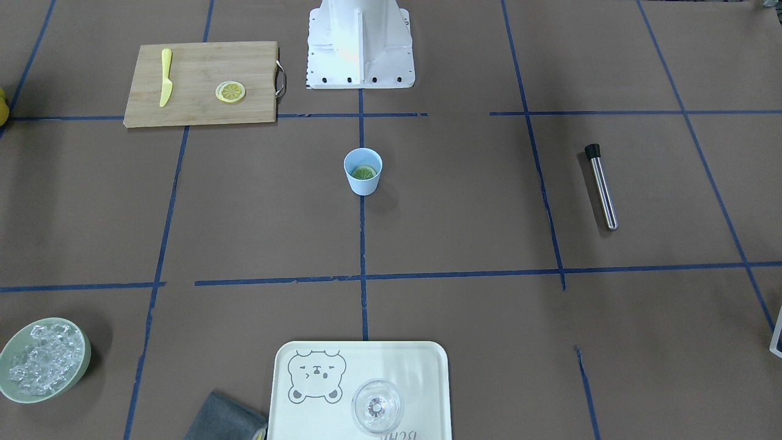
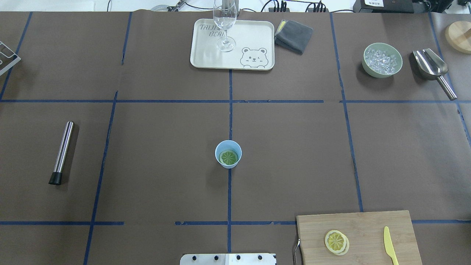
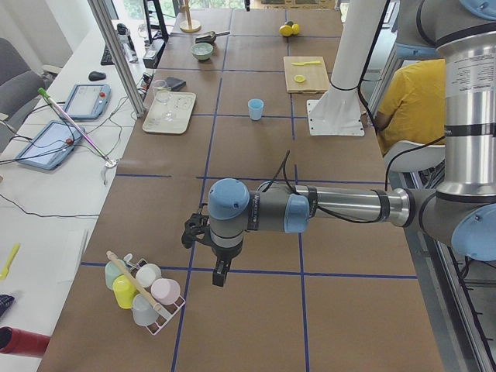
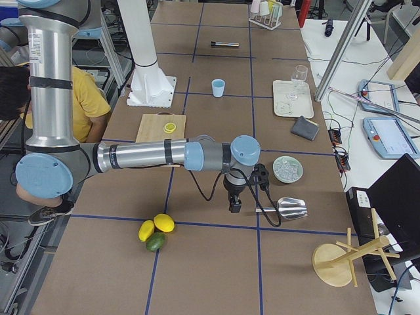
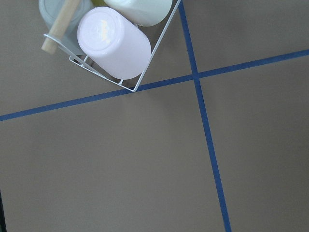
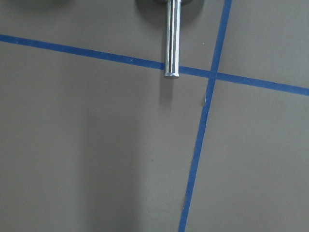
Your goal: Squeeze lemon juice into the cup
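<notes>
The light-blue cup stands upright at the table's middle, also in the overhead view. One lemon slice lies flat inside it. More lemon slices lie on the wooden cutting board, seemingly two overlapping in the overhead view. My left gripper shows only in the left side view, far from the cup, near a cup rack. My right gripper shows only in the right side view, near a metal scoop. I cannot tell whether either is open or shut.
A yellow knife lies on the board. A steel rod lies on the robot's left. A tray with a clear glass, grey cloth, green ice bowl and scoop line the far edge.
</notes>
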`<state>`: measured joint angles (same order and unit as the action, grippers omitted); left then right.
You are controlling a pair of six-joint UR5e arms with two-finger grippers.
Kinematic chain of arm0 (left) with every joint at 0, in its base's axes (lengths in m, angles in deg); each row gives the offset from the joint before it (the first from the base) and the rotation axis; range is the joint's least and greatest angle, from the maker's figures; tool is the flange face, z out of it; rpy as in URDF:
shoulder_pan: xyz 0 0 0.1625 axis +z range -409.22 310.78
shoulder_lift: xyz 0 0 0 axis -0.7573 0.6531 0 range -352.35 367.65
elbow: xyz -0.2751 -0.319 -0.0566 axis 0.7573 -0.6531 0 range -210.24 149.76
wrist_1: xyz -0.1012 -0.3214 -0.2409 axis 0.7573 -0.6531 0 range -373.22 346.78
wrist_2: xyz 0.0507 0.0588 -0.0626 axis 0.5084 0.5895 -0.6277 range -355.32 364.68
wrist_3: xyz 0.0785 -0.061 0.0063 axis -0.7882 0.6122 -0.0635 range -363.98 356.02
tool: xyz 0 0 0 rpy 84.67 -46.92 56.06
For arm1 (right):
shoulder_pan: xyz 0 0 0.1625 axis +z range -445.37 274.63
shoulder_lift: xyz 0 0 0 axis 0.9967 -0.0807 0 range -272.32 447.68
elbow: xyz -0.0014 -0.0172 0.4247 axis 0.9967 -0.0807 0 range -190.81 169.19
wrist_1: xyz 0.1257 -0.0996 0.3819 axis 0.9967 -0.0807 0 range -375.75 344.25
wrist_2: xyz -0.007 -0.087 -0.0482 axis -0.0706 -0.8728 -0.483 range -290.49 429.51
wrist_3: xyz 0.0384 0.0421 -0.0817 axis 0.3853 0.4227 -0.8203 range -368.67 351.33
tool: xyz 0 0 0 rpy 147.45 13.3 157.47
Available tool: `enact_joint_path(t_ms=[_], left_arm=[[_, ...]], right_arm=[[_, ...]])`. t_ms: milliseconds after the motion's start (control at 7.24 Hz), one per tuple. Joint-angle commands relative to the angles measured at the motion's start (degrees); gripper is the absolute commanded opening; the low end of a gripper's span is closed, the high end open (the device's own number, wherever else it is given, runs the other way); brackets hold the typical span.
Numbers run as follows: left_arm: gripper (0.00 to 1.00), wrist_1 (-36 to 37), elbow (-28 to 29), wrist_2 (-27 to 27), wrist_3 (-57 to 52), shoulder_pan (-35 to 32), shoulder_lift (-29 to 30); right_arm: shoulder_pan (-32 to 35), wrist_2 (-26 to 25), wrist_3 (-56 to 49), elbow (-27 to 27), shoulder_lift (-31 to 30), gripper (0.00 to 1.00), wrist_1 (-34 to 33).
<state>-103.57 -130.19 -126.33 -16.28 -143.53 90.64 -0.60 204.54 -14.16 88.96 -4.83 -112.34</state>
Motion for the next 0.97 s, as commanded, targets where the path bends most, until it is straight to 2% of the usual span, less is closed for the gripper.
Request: enact_joint_path(t_ms=[0,138,414,828], left_arm=[[1.0,0.69,0.02,-0.13,0.0,0.0,-0.02],[1.0,2.18,0.02,-0.22,-0.09,0.09,-0.19],[1.0,7.61,-0.25,-4.24,0.09,0.26,-0.11],[1.0,9.48,-0.16,-3.56,0.09,1.23,0.07]], right_arm=[[0.04,0.23,0.04,0.08,0.22,1.0,-0.09],[0.04,0.5,0.04,0.16,0.22,1.0,-0.09],[0.04,0.32,0.04,0.16,0.13,1.0,-0.17],[0.04,-0.2,0.04,0.08,-0.66,1.0,0.0]])
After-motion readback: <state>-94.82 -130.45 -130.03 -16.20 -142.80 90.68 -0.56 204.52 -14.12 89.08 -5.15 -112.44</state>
